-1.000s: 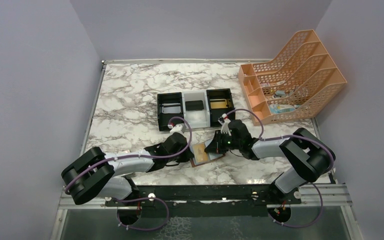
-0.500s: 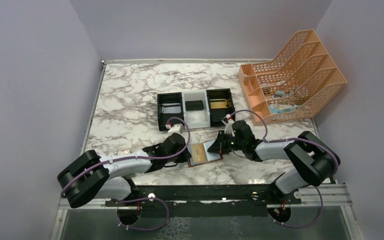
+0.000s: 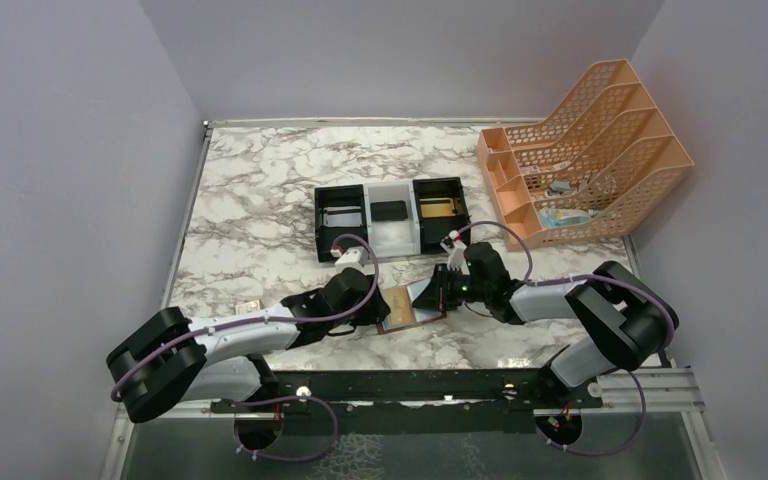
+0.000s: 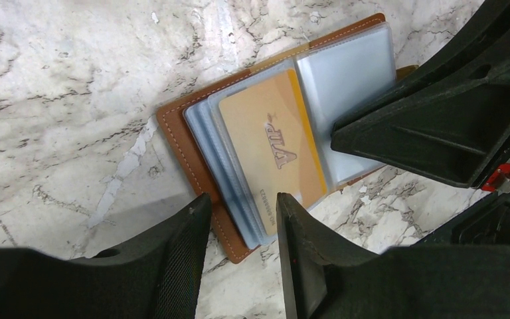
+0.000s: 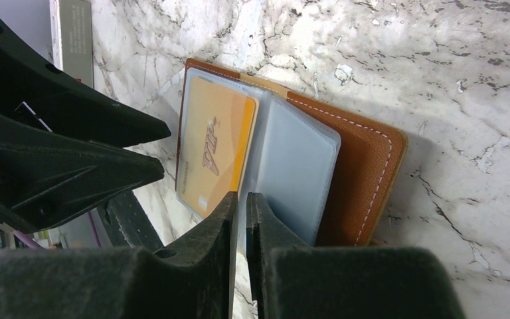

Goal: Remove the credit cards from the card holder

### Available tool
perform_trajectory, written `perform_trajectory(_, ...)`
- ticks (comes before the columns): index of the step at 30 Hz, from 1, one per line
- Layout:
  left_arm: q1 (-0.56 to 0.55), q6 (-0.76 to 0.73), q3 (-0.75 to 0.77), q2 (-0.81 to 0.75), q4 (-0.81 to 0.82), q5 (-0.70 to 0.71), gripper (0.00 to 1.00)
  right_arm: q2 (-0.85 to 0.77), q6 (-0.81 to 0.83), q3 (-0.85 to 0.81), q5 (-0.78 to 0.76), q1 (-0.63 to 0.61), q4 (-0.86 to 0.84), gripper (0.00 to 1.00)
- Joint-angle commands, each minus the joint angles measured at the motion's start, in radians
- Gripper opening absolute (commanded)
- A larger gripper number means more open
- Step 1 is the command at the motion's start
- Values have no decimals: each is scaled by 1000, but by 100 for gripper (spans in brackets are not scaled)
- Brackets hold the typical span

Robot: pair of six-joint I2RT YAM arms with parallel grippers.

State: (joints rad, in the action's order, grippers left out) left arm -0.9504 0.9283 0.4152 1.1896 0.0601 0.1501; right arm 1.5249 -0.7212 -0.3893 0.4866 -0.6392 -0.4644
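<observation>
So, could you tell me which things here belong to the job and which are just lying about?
Job: card holder, gold VIP card in its sleeve, left gripper, right gripper.
Lying about: orange file rack, three-compartment tray.

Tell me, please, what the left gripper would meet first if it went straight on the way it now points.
Probably the card holder: its near edge lies between the open jaws of the left gripper, the gold VIP card just ahead; height is unclear.
</observation>
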Motion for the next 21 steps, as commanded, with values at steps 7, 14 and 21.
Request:
perform_trajectory(7, -22, -16, 54, 105, 99, -21, 30, 20, -10, 9, 7, 7, -44, 13)
perform_trajectory(14, -22, -21, 68, 150, 40, 22, 17, 49, -35, 7, 5, 8, -62, 19)
perform_trajectory(21, -22, -27, 70, 167, 27, 33, 11, 77, -71, 17, 9, 10, -107, 20)
